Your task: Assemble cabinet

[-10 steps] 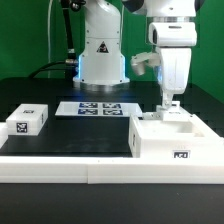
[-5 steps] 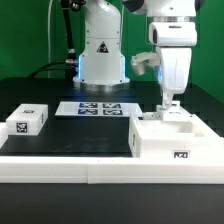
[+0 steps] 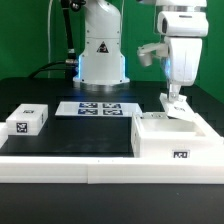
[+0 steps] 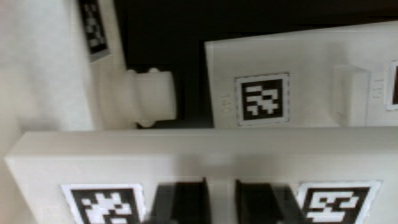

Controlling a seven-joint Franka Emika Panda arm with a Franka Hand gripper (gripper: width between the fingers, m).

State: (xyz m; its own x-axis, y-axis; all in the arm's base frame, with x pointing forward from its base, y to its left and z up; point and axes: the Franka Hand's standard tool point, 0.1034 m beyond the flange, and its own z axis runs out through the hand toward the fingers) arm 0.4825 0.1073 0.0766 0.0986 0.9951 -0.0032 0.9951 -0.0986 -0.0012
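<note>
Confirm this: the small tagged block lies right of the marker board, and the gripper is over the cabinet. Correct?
No. The exterior view shows the small tagged block on the exterior view's left of the marker board, not its right. The gripper is over the cabinet.

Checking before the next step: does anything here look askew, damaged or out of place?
Nothing stands out. The cabinet sits square on the table below the gripper, the small white block lies flat, and the marker board lies flat too.
</note>
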